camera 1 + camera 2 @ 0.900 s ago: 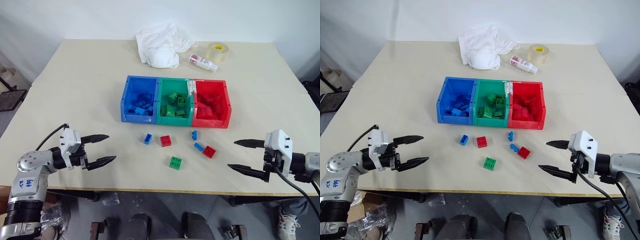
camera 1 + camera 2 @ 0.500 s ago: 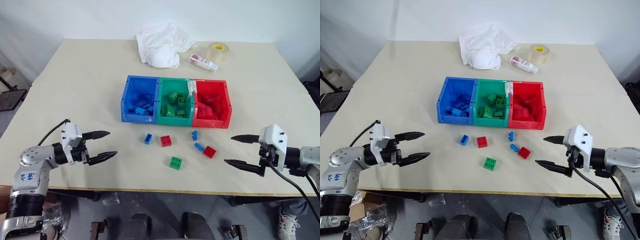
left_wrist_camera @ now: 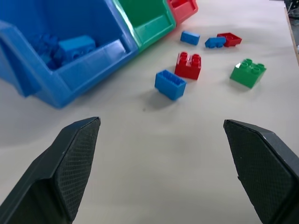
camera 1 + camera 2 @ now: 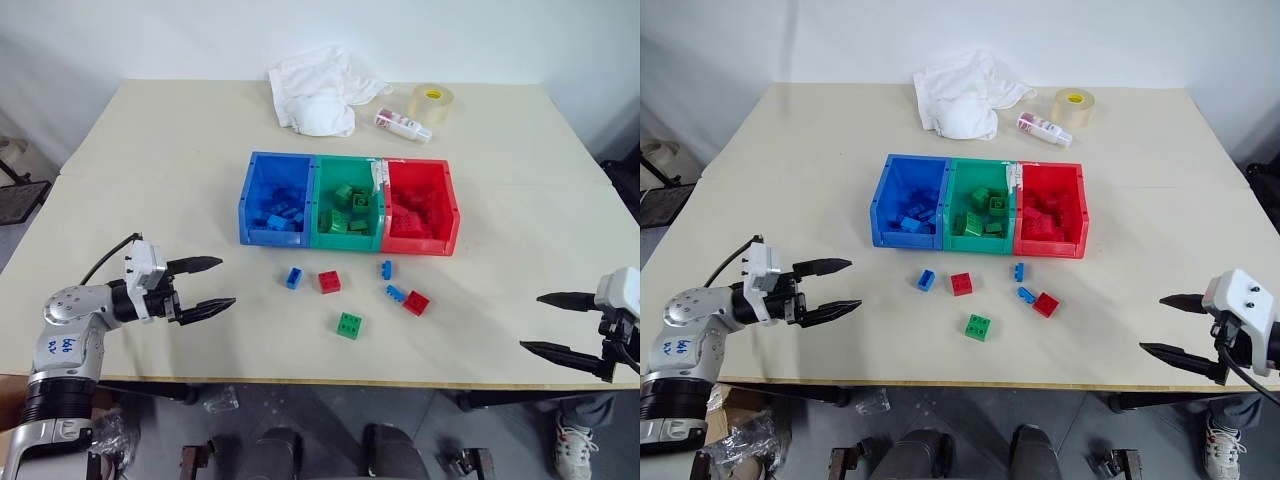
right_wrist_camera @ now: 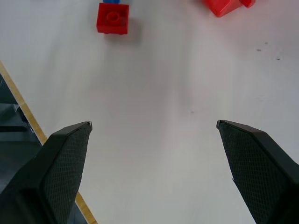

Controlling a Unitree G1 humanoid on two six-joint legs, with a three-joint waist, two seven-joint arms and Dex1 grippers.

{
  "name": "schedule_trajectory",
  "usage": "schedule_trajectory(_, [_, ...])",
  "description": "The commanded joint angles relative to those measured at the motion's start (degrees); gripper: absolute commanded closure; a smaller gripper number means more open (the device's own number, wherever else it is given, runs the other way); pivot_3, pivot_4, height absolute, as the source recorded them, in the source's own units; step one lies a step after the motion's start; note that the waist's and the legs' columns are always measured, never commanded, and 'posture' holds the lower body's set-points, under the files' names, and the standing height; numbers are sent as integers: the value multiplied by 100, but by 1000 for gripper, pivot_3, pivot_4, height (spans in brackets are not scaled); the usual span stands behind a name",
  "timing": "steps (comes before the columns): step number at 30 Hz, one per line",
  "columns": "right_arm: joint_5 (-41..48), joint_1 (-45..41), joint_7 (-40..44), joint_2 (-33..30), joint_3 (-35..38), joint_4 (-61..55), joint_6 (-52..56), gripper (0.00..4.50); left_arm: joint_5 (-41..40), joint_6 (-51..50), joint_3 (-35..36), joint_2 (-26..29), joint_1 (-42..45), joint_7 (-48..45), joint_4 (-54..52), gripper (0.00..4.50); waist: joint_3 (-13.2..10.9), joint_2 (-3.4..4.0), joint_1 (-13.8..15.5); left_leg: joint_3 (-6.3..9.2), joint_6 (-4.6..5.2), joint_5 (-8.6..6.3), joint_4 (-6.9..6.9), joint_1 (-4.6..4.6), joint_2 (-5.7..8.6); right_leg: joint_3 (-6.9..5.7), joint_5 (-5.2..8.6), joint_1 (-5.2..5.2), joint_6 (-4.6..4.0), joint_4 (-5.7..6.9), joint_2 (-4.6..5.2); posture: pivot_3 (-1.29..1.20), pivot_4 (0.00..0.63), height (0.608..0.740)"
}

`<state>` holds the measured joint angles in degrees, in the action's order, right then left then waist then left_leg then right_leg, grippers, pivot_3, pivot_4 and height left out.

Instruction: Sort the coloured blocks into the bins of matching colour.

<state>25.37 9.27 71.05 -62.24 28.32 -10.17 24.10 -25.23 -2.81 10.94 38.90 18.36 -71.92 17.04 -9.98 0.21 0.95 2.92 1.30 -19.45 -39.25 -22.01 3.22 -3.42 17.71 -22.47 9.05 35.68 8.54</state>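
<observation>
Left tool: my left tool [image 4: 203, 284] hangs over the near-left part of the bench [image 4: 150, 160], fingers spread wide, nothing between them.
Right tool: my right tool [image 4: 1168, 325] hovers at the bench's near-right edge, also wide and empty, well apart from every brick.
Bins: the blue bin [image 4: 277, 198], green bin [image 4: 348, 203] and red bin [image 4: 421, 207] sit joined in a row mid-bench, each already holding bricks of its own colour.
Loose bricks: six lie in front of the bins: a blue brick [image 4: 294, 277], a red brick [image 4: 329, 282], a green brick [image 4: 349, 325], a small blue brick [image 4: 386, 269], and another blue brick [image 4: 396, 293] just beside a second red brick [image 4: 417, 302].
Risk, pairing: that blue and red pair lies so close that, in my judgement, a wide grab could catch both and carry one into the wrong bin.
Risk, reach: my right tool starts over the edge; a careless sweep inward could scatter bricks.
Risk, size: the bricks are small, so a slightly off-centre pinch may flick one away.
Clutter: a white cloth [image 4: 320, 88], a tape roll [image 4: 432, 102] and a small bottle [image 4: 403, 125] lie behind the bins, out of the way.
</observation>
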Motion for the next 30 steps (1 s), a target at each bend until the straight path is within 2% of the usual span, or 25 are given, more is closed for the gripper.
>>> schedule_trajectory(1, [235,-820,-82,-48,-838,-83,660,0,-9,36,-10,-62,-35,109,-211,19,0,0,-27,0,0,0,0,-1,-1,0,0,0,0,-2,0,0,150,740])
schedule_trajectory(5, [-15,-1858,-132,324,-1794,221,553,0,-53,-16,-35,-99,-214,205,-490,19,0,0,-91,4,-2,1,3,-2,-4,-3,0,-4,0,-5,0,0,150,740])
schedule_trajectory(9, [-433,-2906,-75,985,-2847,854,284,0,-174,-167,45,-106,-452,340,-918,19,0,-2,-110,13,-1,0,2,-7,6,-3,0,-5,0,-6,5,0,150,740])
schedule_trajectory(17, [-910,-3470,33,1510,-3565,1629,-74,0,-289,-372,194,-97,-926,620,-1481,19,0,0,-105,22,-1,0,3,-9,6,-8,0,-7,0,-3,4,0,150,740])
schedule_trajectory(20, [-937,-3437,71,1556,-3577,1642,-161,604,-314,-383,230,-85,-1034,662,-1561,0,0,0,-107,22,-2,0,2,-8,4,-9,0,-5,-1,-4,3,0,150,740])
schedule_trajectory(27, [-821,-3347,-97,1644,-3403,1298,-78,2985,-295,-371,281,-94,-950,742,-1482,0,0,0,-99,21,-2,0,2,-8,5,-9,0,-6,-1,-3,3,0,150,740])
schedule_trajectory(30, [-727,-3302,-209,1600,-3253,1039,39,3065,-310,-470,276,-77,-873,774,-1428,0,0,0,-101,21,-2,0,2,-8,6,-9,0,-6,-1,-3,3,0,150,740])
